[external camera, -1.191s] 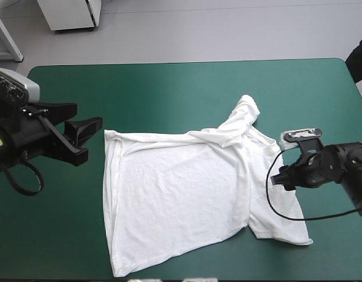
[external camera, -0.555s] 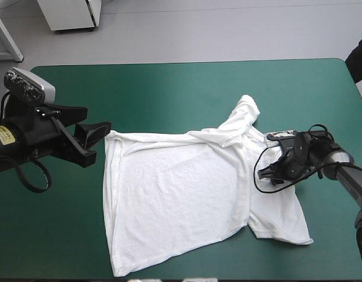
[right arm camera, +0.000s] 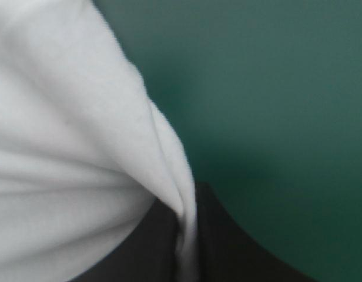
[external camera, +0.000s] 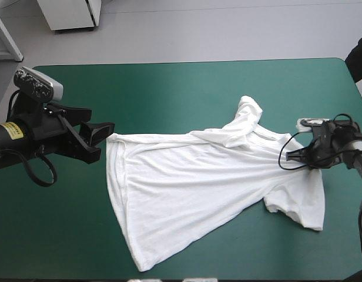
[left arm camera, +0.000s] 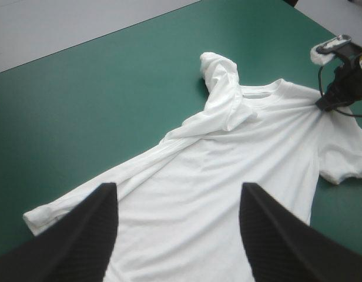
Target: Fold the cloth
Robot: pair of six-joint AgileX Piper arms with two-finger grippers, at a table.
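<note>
The black right gripper (external camera: 297, 158) has dragged the white short-sleeved T-shirt (external camera: 193, 188) toward three o'clock, clenched on its shoulder. At nine o'clock the black left gripper (external camera: 100, 136) hovers released beside the hem.

Bright, even light from above covers the teal-green tabletop (external camera: 169, 88), paler with a faint sheen toward its far edge, leaving soft, narrow shadows under the raised folds of the T-shirt (external camera: 193, 188) and a darker patch beside the right tool (right arm camera: 190, 235).

I count one T-shirt (external camera: 193, 188), one table (external camera: 169, 88) and two grippers: left gripper (external camera: 103, 140), right gripper (external camera: 287, 161), four fingers (left arm camera: 81, 235) altogether.
</note>
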